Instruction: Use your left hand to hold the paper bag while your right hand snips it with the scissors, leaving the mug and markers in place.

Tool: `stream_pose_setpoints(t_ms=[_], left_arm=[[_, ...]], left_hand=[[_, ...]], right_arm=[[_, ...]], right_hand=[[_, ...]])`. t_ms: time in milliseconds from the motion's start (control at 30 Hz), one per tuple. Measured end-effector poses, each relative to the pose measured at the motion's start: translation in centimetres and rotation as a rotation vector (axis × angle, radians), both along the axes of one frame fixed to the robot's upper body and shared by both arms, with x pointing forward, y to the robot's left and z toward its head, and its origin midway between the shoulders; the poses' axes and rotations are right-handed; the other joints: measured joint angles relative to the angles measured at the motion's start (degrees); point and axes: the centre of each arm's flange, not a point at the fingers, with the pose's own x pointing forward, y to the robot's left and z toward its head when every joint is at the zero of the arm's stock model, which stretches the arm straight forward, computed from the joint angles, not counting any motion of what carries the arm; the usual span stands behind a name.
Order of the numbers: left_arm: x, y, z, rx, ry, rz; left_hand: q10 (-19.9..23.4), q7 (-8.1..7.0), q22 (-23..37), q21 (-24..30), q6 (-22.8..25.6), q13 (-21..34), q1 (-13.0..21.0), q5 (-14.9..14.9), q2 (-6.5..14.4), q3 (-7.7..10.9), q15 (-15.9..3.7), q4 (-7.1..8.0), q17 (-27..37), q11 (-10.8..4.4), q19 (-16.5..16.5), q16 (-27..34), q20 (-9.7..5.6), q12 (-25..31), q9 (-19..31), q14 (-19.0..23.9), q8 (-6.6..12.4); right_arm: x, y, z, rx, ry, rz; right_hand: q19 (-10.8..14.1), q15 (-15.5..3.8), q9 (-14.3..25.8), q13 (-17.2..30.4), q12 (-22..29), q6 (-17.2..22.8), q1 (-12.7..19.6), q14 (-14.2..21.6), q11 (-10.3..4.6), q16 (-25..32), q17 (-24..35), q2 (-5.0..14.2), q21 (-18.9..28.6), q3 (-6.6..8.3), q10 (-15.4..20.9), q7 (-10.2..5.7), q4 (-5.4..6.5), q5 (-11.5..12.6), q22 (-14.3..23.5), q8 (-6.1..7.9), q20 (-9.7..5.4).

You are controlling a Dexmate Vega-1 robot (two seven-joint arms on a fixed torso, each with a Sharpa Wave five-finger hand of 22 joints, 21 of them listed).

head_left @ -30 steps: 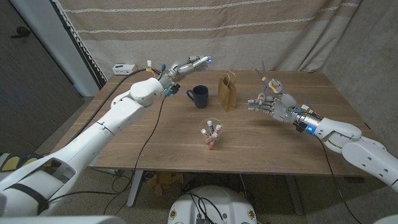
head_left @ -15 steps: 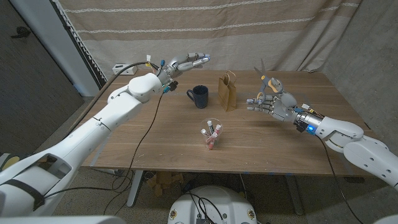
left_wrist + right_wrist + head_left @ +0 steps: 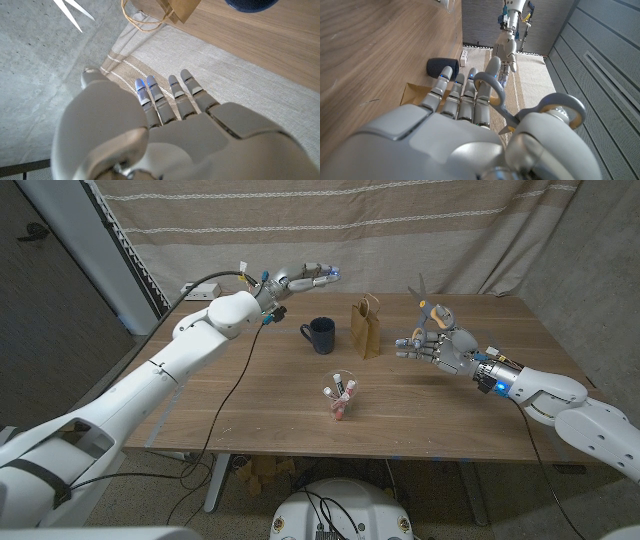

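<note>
A: Two hands up, neither on the bag. R fingers (image 3: 462, 97) wrapped thru the scissors (image 3: 427, 302) handles, thumb in the other loop, blades pointing up and back toward the curtain.
B: R hand pos?
A: R hand (image 3: 437, 346) above the table, right of the paper bag (image 3: 365, 327), near but apart from it.
B: L?
A: L fingers (image 3: 172, 97) straight, slightly apart, grasping nothing. L hand (image 3: 305, 278) held in air past the table's far-left edge, above and behind the mug (image 3: 321, 335), well apart from the bag.
B: Bag state?
A: Upright, brown, twine handles on top, mid-far table (image 3: 450, 415). Dark mug just left of it. Clear cup w/ markers (image 3: 339, 397) nearer the front, apart from both.
</note>
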Motion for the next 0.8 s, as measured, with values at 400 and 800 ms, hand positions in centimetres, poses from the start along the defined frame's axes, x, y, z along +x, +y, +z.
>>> stream_pose_setpoints(t_ms=[400, 800], left_arm=[[0.4, -0.7, 0.4, 0.068, -0.035, 0.027], [0.4, -1.9, 1.5, 0.191, -0.091, 0.059]], left_hand=[[-2.1, -0.15, -0.1, -1.2, -2.4, 0.0, 1.1, 0.0, 0.0, 0.18, 0.19, -0.18, 0.0, 0.01, -1.3, 0.0, 0.10, 0.4, 0.0, -3.3, -0.05], [-6.2, -0.94, -0.4, -2.5, -7.3, -0.2, 2.0, 0.3, -0.5, 0.22, 0.20, -0.72, 0.0, 0.12, -2.4, 0.0, 0.31, 0.2, 0.0, -6.5, -0.55]], right_arm=[[-0.3, 0.1, 0.0, -0.002, -0.004, 0.003], [-0.4, 0.0, -0.1, 0.000, -0.006, -0.003]], right_hand=[[0.3, 0.14, 0.0, 0.0, -0.2, 0.0, 0.6, 0.1, 0.00, 0.0, 0.0, 0.60, -0.2, 0.07, 0.0, -0.01, 0.08, 0.0, 0.0, -0.06, 0.31], [0.3, -0.08, 0.0, 0.0, -0.4, -0.2, 1.0, 0.6, 0.00, -0.4, 0.0, 0.98, -0.7, 0.09, 0.0, -0.21, 0.09, 0.0, 0.0, -0.25, 0.30]])
